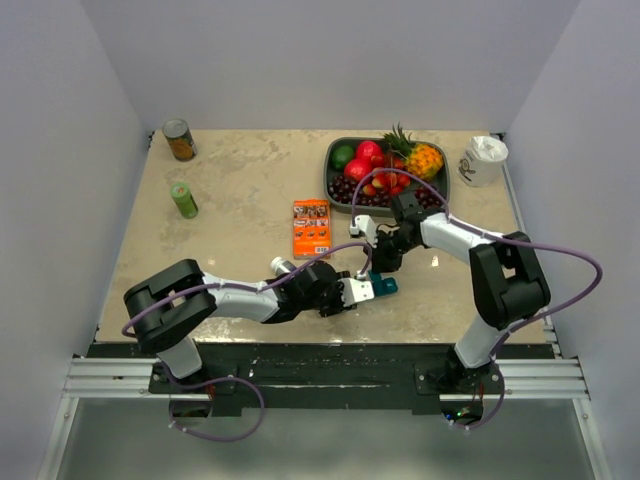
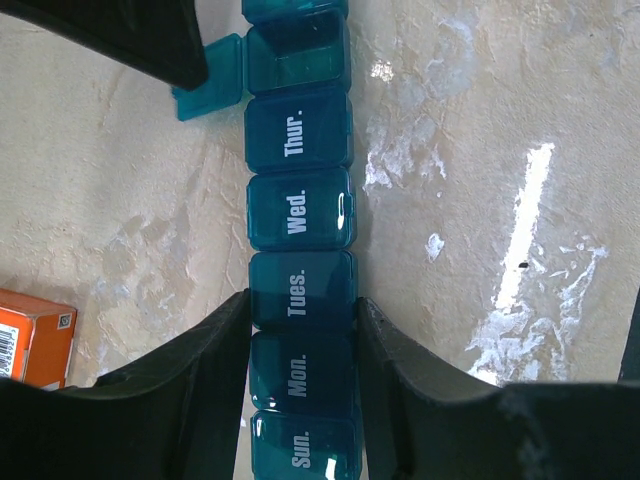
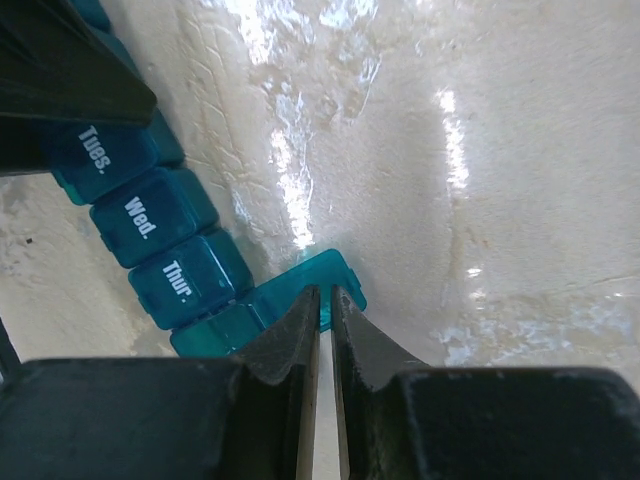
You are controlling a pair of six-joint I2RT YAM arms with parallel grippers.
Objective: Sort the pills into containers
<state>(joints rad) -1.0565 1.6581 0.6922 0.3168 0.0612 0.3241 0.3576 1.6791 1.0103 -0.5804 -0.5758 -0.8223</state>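
Left wrist view: the left gripper (image 2: 302, 320) stands part open, its two black fingers (image 2: 190, 380) pressed against either long side of the long narrow teal plastic pill-organiser strip (image 2: 300, 210) at the Mon. and Tues. compartments. Judged purpose: to brace the strip against sliding while the other arm works a lid. Beyond the jaws, Wed. and Thur. lie closed. The next compartment (image 2: 297, 55) is uncovered, its teal hinged lid (image 2: 210, 78) lying flat out to one side.

Right wrist view: the right gripper (image 3: 322, 297) is all but closed, its tips against that lid, apparently to fold it fully back. No orange-yellow pills show in any view, and whether the uncovered compartment holds any cannot be told. A flat orange box (image 2: 30, 335) lies apart, outside the left jaw.
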